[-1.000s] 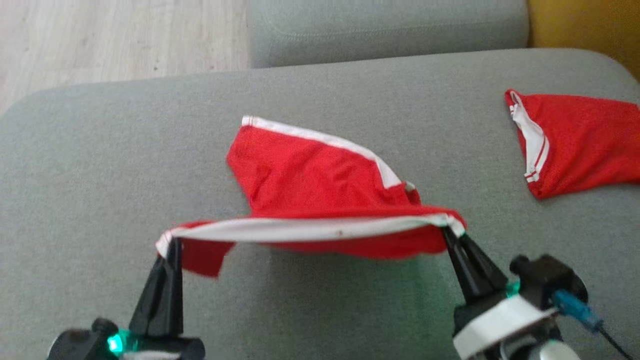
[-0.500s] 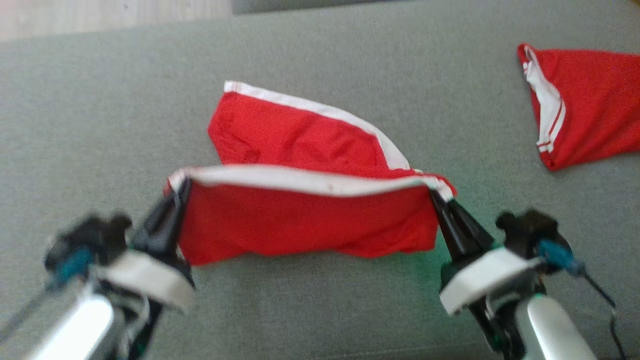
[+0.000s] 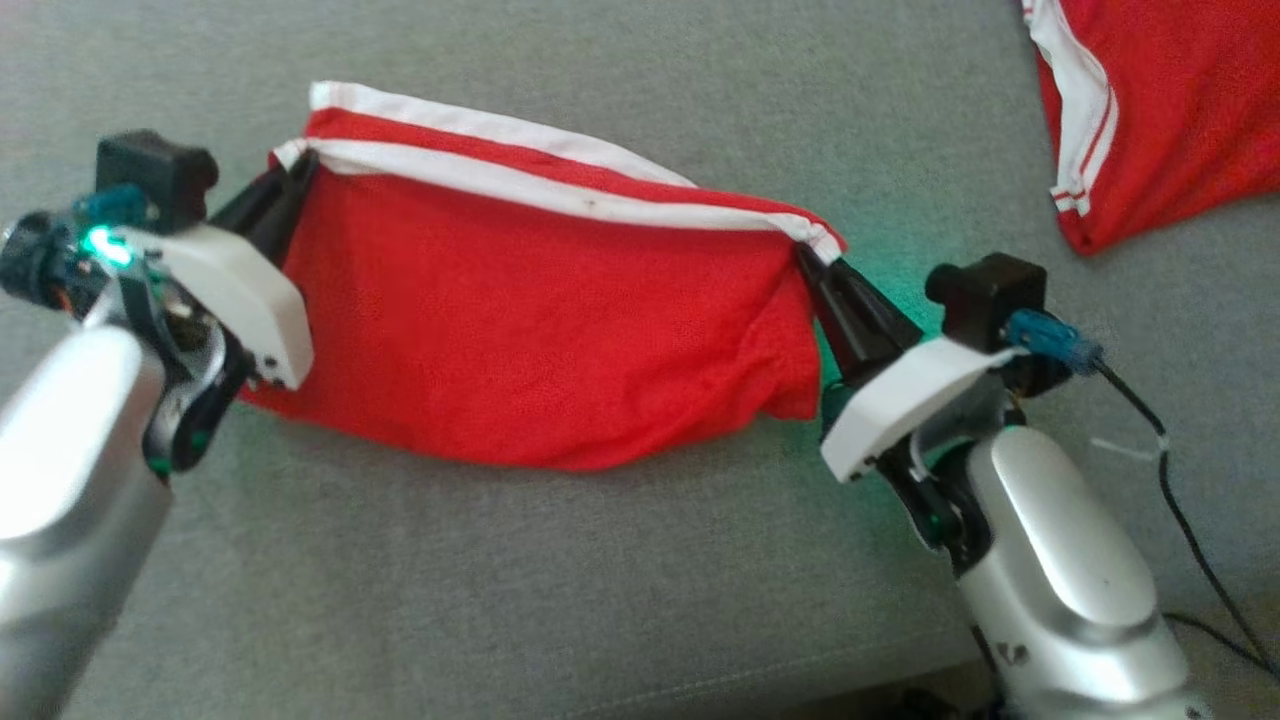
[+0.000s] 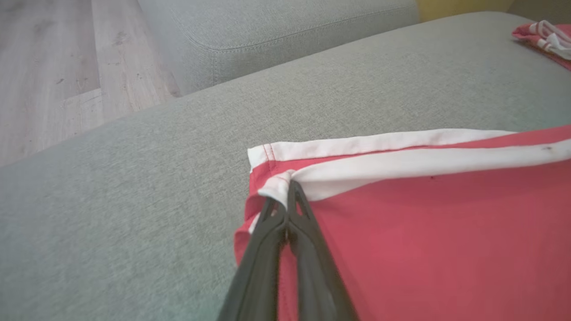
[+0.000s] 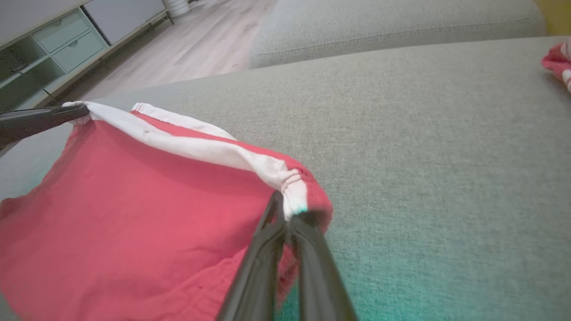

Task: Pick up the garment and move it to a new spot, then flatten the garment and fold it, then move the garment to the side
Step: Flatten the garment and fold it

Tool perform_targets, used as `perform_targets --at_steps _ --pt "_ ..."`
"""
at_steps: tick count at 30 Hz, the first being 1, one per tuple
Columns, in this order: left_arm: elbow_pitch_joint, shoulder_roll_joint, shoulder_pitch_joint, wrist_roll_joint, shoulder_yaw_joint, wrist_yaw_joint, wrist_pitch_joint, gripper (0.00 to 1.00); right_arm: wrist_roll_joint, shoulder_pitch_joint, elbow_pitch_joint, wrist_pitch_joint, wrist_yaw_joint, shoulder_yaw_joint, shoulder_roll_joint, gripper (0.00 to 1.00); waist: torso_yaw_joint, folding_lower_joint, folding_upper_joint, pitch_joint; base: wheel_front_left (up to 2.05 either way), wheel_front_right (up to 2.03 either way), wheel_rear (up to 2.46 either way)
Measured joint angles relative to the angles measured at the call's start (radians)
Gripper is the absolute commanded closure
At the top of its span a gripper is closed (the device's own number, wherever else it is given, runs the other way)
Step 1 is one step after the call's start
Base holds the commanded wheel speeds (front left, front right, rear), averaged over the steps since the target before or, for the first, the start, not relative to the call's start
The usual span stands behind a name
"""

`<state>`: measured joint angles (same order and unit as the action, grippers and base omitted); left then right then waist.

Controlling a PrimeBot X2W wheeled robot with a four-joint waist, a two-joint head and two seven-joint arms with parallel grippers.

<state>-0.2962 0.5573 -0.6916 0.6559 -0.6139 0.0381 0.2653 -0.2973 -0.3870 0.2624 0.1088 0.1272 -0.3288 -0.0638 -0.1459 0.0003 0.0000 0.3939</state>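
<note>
Head view: garment (image 3: pixel 520 330) pinched at both ends of its band (image 3: pixel 560 195)

We see the red garment doubled over on the grey sofa (image 3: pixel 600 560). Its upper layer spreads toward the robot, and its near hem rests on the seat. The white band of this layer runs just in front of a second white edge lying behind it. Our left gripper (image 3: pixel 293 172) is closed on the band's left end, and our right gripper (image 3: pixel 808 252) is closed on its right end. In each wrist view we find the two dark fingers (image 4: pixel 308 232) pressed together, with white cloth caught at their tips. The band runs nearly straight from one gripper to the other. A second red piece (image 3: pixel 1160 110) with white trim lies well apart on the same seat, toward its far right. Left wrist view also takes in a wooden floor (image 4: pixel 44 67) beyond the sofa. Right wrist view shows a pale cabinet (image 5: pixel 40 49) with drawers standing on that floor.
</note>
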Motion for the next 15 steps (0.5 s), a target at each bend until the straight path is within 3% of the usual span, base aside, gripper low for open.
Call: perform_targets --at_steps 4,5,6,7,8,9,10,11,15 --pt "-0.085 -0.007 -0.075 -0.015 -0.004 0.024 0.015 1.0 -0.033 -0.069 0.07 -0.024 0.0 -0.05 0.0 1.0 -0.031 0.0 0.0 0.033 0.0 0.0 0.0" --pt "-0.098 -0.009 -0.088 -0.015 -0.005 0.024 0.017 1.0 -0.039 -0.081 0.081 -0.031 0.0 -0.058 0.0 0.88 -0.035 0.0 0.0 0.037 0.0 0.0 0.0" --pt "-0.11 -0.011 -0.098 -0.015 -0.006 0.025 0.017 1.0 -0.042 -0.091 0.091 -0.037 0.0 -0.066 0.0 0.66 -0.038 0.0 0.0 0.039 0.0 0.0 0.0" --pt "-0.123 -0.015 -0.109 -0.015 -0.006 0.025 0.017 1.0 -0.047 -0.101 0.101 -0.043 0.0 -0.074 0.0 0.36 -0.04 -0.0001 0.0 0.04 0.0 0.0 0.0" --pt "-0.131 -0.019 -0.115 -0.015 -0.006 0.025 0.016 0.97 -0.052 -0.108 0.109 -0.05 0.0 -0.083 0.0 0.0 -0.041 -0.0001 0.0 0.04 0.0 0.0 0.0" --pt "-0.139 -0.022 -0.122 -0.015 -0.006 0.025 0.013 0.64 -0.057 -0.114 0.116 -0.058 0.0 -0.09 0.0 0.0 -0.042 -0.0001 0.0 0.039 0.0 0.0 0.0" --pt "-0.144 -0.026 -0.126 -0.018 -0.006 0.025 0.003 0.16 -0.063 -0.117 0.12 -0.067 0.0 -0.094 0.0 0.0 -0.042 -0.0002 0.0 0.037 0.0 0.0 0.0" --pt "-0.147 -0.029 -0.128 -0.023 -0.006 0.03 -0.006 0.0 -0.068 -0.118 0.125 -0.074 0.0 -0.097 0.0 0.0 -0.042 -0.0002 0.0 0.034 0.0 0.0 0.0" --pt "-0.153 -0.034 -0.128 -0.026 -0.009 0.033 -0.048 0.0 -0.074 -0.116 0.141 -0.102 0.0 -0.103 0.0 0.0 -0.04 -0.0003 0.0 0.015 0.0 0.0 0.0"
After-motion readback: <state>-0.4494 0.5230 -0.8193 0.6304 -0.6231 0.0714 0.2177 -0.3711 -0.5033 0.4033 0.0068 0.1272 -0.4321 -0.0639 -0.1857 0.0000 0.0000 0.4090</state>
